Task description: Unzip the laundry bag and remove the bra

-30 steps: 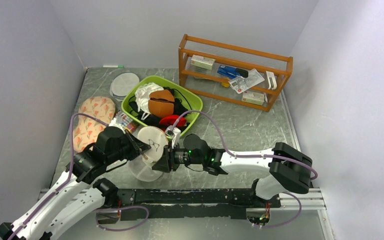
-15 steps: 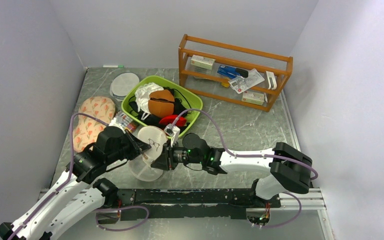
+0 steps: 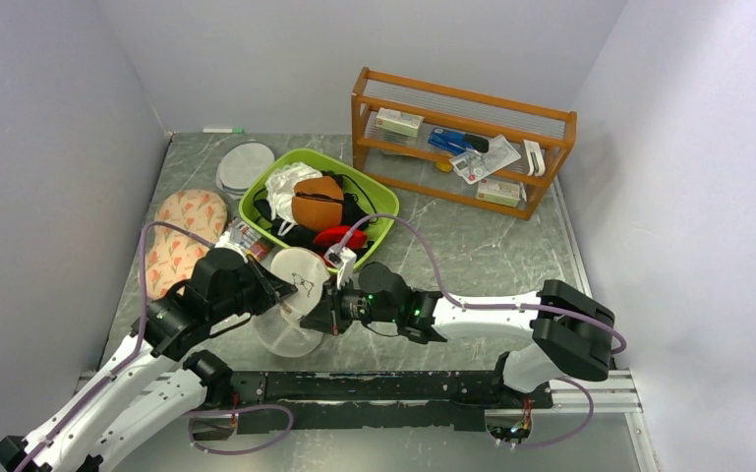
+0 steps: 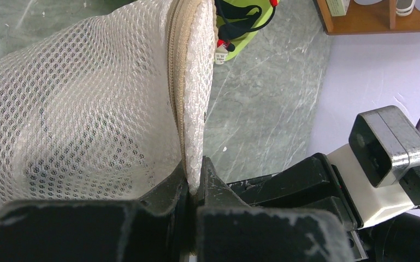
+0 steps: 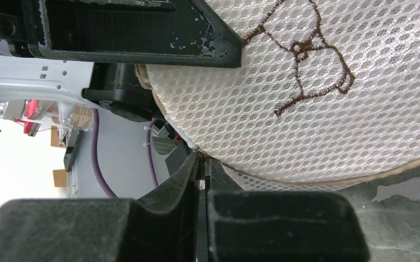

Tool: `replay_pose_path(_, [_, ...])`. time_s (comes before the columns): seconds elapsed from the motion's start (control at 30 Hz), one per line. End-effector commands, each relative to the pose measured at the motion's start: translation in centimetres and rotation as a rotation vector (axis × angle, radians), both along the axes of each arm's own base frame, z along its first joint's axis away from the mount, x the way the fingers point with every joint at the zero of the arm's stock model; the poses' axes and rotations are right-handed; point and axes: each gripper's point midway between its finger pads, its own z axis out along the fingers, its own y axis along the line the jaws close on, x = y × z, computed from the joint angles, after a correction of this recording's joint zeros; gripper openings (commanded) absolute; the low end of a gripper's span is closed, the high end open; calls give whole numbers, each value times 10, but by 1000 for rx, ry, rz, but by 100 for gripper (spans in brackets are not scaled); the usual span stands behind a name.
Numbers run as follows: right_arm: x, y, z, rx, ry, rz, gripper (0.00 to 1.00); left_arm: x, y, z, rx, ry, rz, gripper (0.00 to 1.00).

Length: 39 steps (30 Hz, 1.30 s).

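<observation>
The laundry bag [image 3: 290, 332], a white mesh drum with a cream lid and a dark squiggle, is tilted up at the near middle of the table between my two grippers. My left gripper [image 3: 279, 291] is shut on the lid's rim beside the zip; the left wrist view shows the jaws [image 4: 195, 179] pinching the bag [image 4: 76, 109]. My right gripper [image 3: 322, 317] is shut at the bag's lower zip edge, on a small pale piece that looks like the zip pull [image 5: 201, 164], below the lid [image 5: 327, 109]. A dark shape shows through the mesh [image 4: 43, 172]; the bra itself is hidden.
A green basin [image 3: 381, 200] behind the bag holds white and black garments, an orange-brown cup and a red garment. A wooden rack [image 3: 462, 103] stands at the back right. Floral insoles [image 3: 182, 231] and flat white-grey discs [image 3: 246, 162] lie at the left.
My right gripper has shifted slightly left along the bag's edge. The left gripper and the bag have stayed where they were.
</observation>
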Motion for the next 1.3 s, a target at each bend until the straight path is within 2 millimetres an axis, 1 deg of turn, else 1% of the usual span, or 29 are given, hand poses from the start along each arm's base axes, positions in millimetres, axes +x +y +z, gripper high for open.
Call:
replay_pose_path(0.0, [10,-10,-14,-60,-8,-68,0,1,-1,16,-18,-35,-7,7])
replay_pose_path(0.3, [17,-35,-38,-141,8,-135,0,-1,-1,19,-22,-40,-15,7])
replay_pose_path(0.5, [32,-65,-56,-212,-22,-246,0,-6,-7,14,-27,-18,-58,7])
replay_pose_path(0.57, [41,-76,-61,-231,-27,-289,0,-8,-10,13,-28,-14,-78,7])
replay_pose_path(0.73, [52,-94,-59,-244,-49,-327,0,-9,-19,6,-26,1,-137,7])
replay_pose_path(0.9, [52,-102,-49,-249,-104,-313,0,-6,-24,-1,7,0,-178,7])
replay_pose_path(0.97, [49,-101,-43,-225,-119,-293,0,-3,-22,-1,35,-6,-184,12])
replay_pose_path(1.03, [47,-98,-36,-201,-127,-269,0,-1,-21,-1,67,-12,-192,21])
replay_pose_path(1.13, [43,-92,-25,-160,-146,-233,0,3,-19,2,109,-31,-204,37])
replay_pose_path(1.23, [45,-89,-18,-146,-149,-236,0,5,-15,6,150,-48,-213,55])
replay_pose_path(1.27, [45,-88,-17,-145,-151,-234,0,7,-14,8,164,-57,-215,60])
